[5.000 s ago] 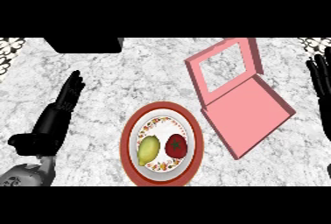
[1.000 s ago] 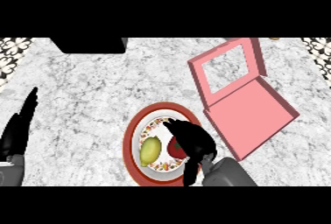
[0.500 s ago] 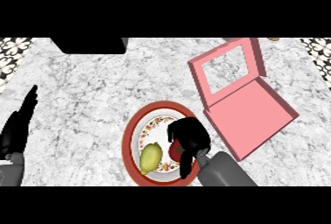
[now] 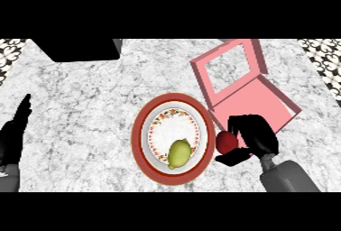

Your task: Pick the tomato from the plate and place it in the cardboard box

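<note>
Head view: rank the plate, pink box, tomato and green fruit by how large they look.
1. Pink box, lid open, and plate: similar spread, too close to rank.
2. Green fruit.
3. Tomato, partly hidden by the right hand, so its rank below the fruit is unsure.

right hand [image 4: 256, 135]: curled round the tomato [image 4: 226, 141] | plate [image 4: 143, 153]: just left of that hand, holding a yellow-green fruit [image 4: 178, 153] | cardboard box [image 4: 248, 95]: pink, lid up, just above the hand | left hand [image 4: 12, 140]: fingers straight, resting at bench [image 4: 93, 99] left edge
</note>
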Motion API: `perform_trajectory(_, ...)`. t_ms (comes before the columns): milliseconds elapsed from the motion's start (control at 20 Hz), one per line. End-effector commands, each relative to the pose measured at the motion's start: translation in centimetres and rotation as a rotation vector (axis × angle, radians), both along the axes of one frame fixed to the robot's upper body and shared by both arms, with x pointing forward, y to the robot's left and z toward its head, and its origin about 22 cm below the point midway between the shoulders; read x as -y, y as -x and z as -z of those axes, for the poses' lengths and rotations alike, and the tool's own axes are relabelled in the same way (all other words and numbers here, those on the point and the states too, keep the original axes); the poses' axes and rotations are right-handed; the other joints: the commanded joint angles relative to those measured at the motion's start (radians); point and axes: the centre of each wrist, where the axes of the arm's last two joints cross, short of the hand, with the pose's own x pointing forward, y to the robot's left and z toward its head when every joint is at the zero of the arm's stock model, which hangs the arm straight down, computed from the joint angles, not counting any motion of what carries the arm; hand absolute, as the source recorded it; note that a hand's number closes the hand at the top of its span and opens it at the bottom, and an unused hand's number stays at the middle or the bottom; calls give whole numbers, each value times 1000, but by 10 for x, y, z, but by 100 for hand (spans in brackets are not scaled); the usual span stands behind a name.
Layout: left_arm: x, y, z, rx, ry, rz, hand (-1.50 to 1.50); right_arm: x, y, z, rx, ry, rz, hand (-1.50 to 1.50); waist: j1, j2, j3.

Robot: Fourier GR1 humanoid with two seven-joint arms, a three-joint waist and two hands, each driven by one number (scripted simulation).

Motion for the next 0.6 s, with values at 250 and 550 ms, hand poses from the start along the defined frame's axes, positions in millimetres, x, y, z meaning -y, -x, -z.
perform_trajectory(250, -15, 11, -2, 2, 3, -49, 0, 219, 54, -80, 264, 106, 214, 150, -36, 0, 1)
perform_trajectory(550, -9, 12, -6, 10, -3, 3, 0, 247, 80, -134, 495, 11, 115, 150, 17, 6, 0)
